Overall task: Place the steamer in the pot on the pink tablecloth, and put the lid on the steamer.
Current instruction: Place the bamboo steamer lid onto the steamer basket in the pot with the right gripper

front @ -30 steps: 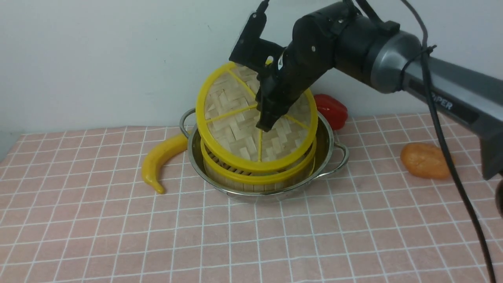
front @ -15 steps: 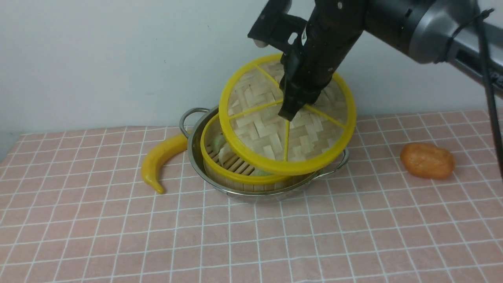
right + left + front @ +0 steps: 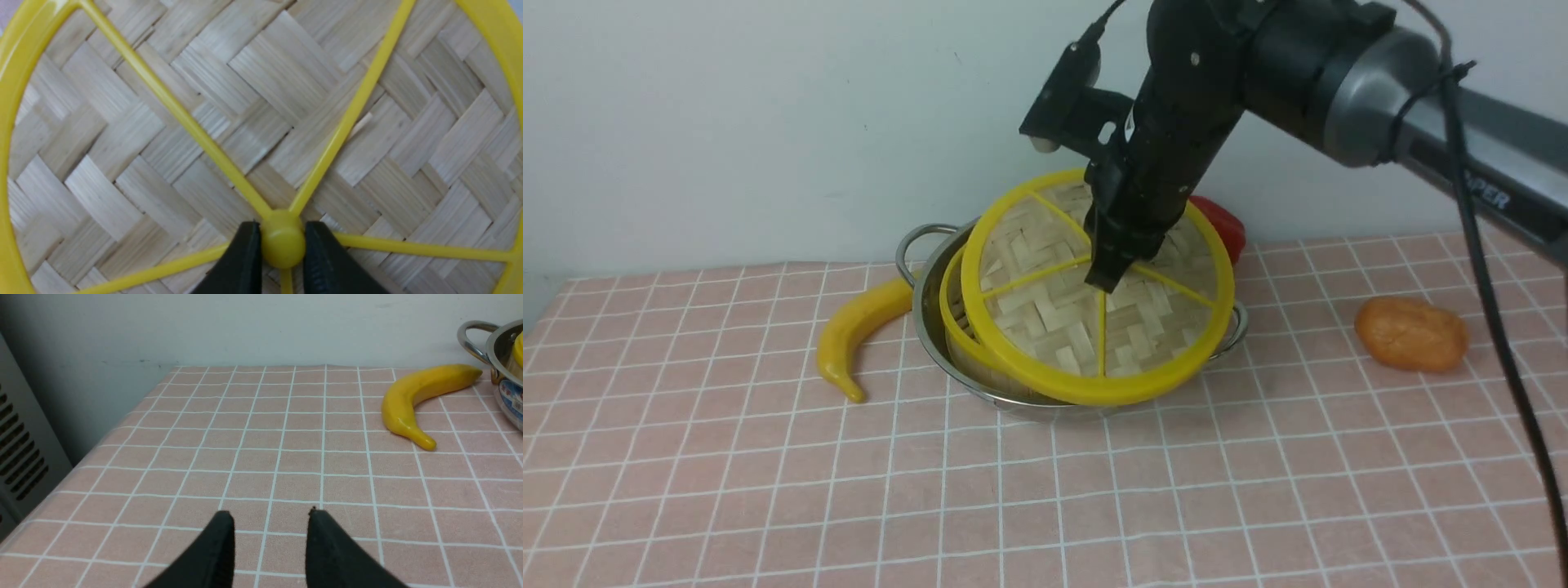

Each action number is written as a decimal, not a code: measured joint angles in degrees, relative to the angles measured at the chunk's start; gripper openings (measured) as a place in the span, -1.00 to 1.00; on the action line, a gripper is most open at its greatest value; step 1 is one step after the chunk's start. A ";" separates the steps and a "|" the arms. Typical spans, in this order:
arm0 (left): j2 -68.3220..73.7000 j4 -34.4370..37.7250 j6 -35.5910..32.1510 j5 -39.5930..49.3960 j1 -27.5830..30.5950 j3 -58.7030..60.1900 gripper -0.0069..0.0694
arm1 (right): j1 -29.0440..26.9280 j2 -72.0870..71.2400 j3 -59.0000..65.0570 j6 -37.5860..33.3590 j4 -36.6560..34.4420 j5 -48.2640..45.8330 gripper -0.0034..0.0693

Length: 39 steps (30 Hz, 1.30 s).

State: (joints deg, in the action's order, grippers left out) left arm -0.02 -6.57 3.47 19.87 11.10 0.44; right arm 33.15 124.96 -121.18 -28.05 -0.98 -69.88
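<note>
The steel pot (image 3: 927, 306) stands on the pink tablecloth (image 3: 1045, 490) with the steamer (image 3: 953, 327) inside it; only the steamer's left rim shows. My right gripper (image 3: 1107, 282) is shut on the centre knob (image 3: 282, 239) of the lid (image 3: 1045, 318). It holds the lid tilted over the steamer, offset to the right, its front edge low over the pot's rim. In the right wrist view the lid (image 3: 229, 122) fills the picture. My left gripper (image 3: 269, 516) is open and empty over bare cloth, well left of the pot (image 3: 500, 347).
A yellow banana (image 3: 858, 327) lies just left of the pot, also in the left wrist view (image 3: 416, 396). A red pepper (image 3: 1221, 224) sits behind the pot by the wall. An orange lump (image 3: 1409, 333) lies at the right. The cloth's left edge drops off (image 3: 81, 457).
My right gripper first swung the lid up and to the right, uncovering part of the steamer, then brought it down and back left, flatter and lower over the steamer.
</note>
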 joint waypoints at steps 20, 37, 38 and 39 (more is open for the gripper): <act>0.00 0.00 0.00 0.00 0.00 0.00 -0.18 | 0.00 6.88 -8.70 -1.05 -0.45 2.19 -0.51; 0.00 0.00 0.00 0.00 0.00 0.00 -0.18 | 0.00 7.15 -8.70 -2.23 -1.26 5.78 -0.51; 0.00 0.00 0.00 0.00 0.00 0.00 -0.18 | 0.00 7.23 -8.70 -2.23 -1.26 5.83 -0.51; 0.00 0.00 0.00 0.00 0.00 0.00 -0.18 | 0.00 7.34 -8.70 -2.23 -1.26 6.06 -0.51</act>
State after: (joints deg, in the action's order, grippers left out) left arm -0.02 -6.57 3.47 19.87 11.10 0.44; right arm 33.15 132.30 -129.88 -30.29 -2.24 -63.82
